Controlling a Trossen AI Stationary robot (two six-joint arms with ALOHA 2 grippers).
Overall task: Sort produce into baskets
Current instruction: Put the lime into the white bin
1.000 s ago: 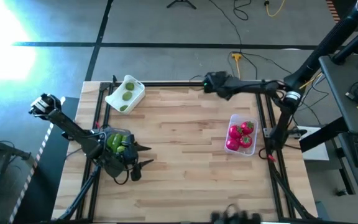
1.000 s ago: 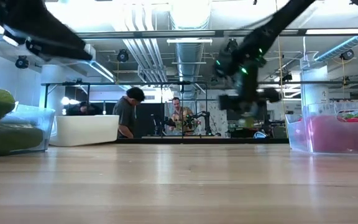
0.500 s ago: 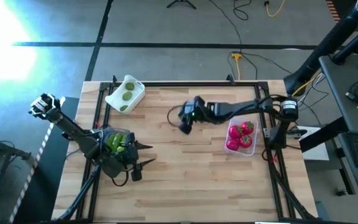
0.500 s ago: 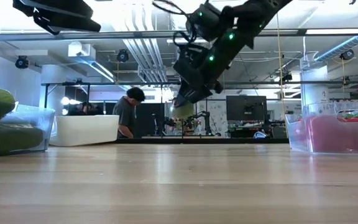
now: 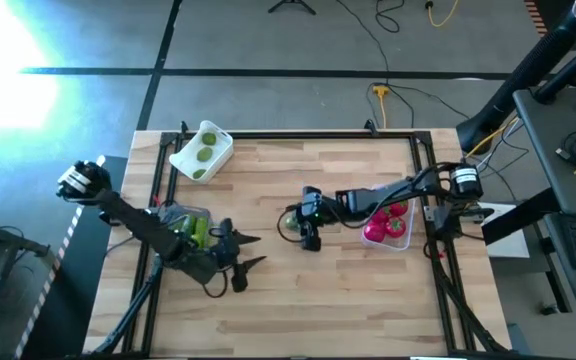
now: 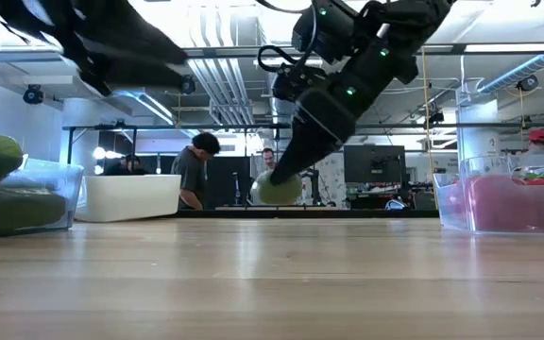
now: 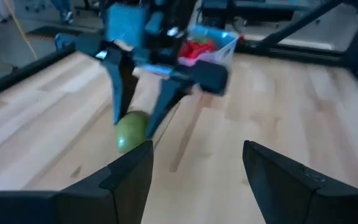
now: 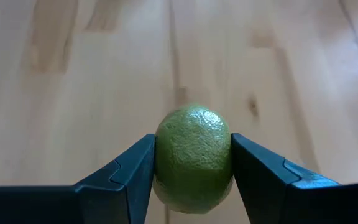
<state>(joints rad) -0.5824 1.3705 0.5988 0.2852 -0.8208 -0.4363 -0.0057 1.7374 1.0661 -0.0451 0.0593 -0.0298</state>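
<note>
Wooden table (image 5: 298, 290): filled the frame centre. Clear tub of tomatoes (image 5: 388, 217): right of centre. Clear tub of cucumbers (image 5: 186, 226): left. White tray (image 5: 203, 152) with limes: upper left. Left gripper (image 5: 245, 251): jaws spread, empty, beside the cucumber tub. Right gripper (image 8: 191, 163): clamped on a lime (image 8: 193, 157), mid-frame. Lime likely light, firm, smooth-skinned, prone to roll; best pinched across its widest part.

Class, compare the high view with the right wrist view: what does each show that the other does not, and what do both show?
Only the high view shows the white tray, the tomato tub, the cucumber tub and the open left gripper. Only the right wrist view shows both fingers touching the lime. Both show the right gripper at that lime above the table.
</note>
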